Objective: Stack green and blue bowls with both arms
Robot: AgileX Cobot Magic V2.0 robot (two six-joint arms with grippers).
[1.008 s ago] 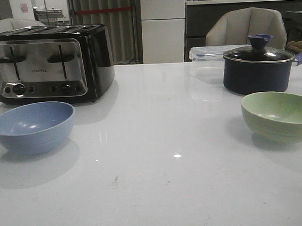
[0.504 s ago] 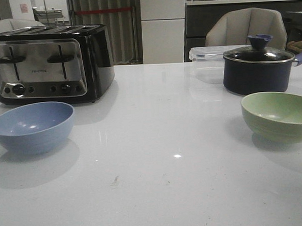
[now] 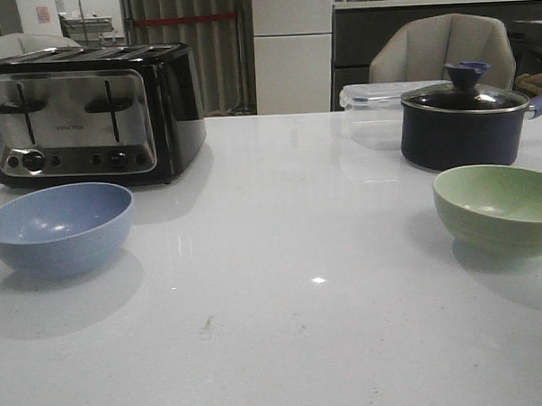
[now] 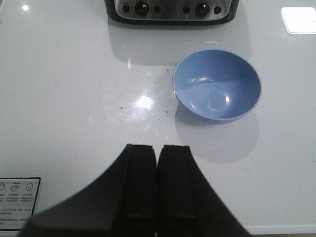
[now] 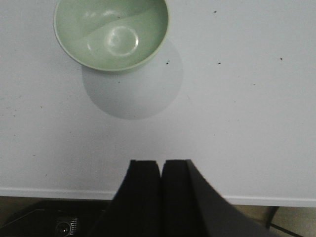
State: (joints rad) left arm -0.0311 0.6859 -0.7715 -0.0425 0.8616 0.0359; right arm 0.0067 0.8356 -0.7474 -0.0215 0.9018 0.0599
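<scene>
The dusty blue bowl (image 3: 59,226) stands upright and empty on the white table at the left, in front of the toaster; it also shows in the left wrist view (image 4: 217,85). The pale green bowl (image 3: 501,207) stands upright and empty at the right, in front of the navy pot; it also shows in the right wrist view (image 5: 111,32). My left gripper (image 4: 157,148) is shut and empty, held back from the blue bowl. My right gripper (image 5: 161,163) is shut and empty, over the table's near edge, back from the green bowl. Neither arm shows in the front view.
A black and chrome toaster (image 3: 87,112) stands at the back left. A dark navy lidded pot (image 3: 465,123) and a clear plastic box (image 3: 370,109) stand at the back right. A chair (image 3: 440,52) is behind the table. A white sticker (image 4: 17,203) lies near the left gripper.
</scene>
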